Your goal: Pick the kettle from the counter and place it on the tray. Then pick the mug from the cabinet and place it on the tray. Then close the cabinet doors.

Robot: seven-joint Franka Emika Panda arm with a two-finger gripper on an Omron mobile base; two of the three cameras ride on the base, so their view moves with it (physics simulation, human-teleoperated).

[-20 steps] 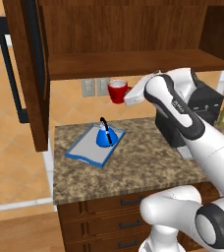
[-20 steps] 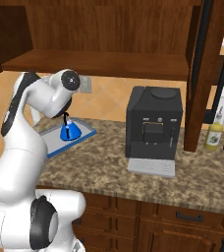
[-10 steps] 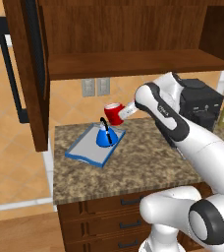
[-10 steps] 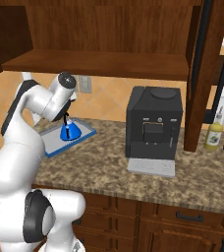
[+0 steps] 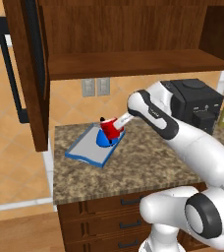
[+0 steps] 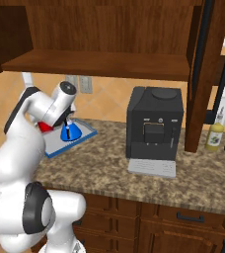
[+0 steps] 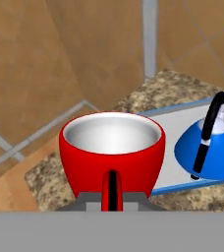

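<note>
My gripper (image 5: 119,123) is shut on the red mug (image 5: 111,129), which hangs tilted well above the tray's (image 5: 87,149) near side, a little in front of the blue kettle (image 5: 102,141). In the hand view the mug (image 7: 111,147) shows its white inside and its handle toward me. The kettle (image 7: 207,147) with its black arched handle stands on the grey tray (image 7: 176,162) to its right. From the right base view the kettle (image 6: 70,131) stands on the tray (image 6: 60,147), and a red sliver of mug (image 6: 46,126) shows behind my arm. Both cabinet doors (image 5: 29,74) (image 6: 203,74) stand open.
A black coffee machine (image 6: 154,126) stands on the granite counter (image 5: 133,172) right of the tray. Bottles (image 6: 214,136) stand at the far right. The cabinet shelf (image 5: 133,63) hangs above the counter. Wall outlets (image 5: 95,87) sit behind the tray.
My arm has come down from shelf height, carrying the mug down and left until it hangs above the tray in front of the kettle.
</note>
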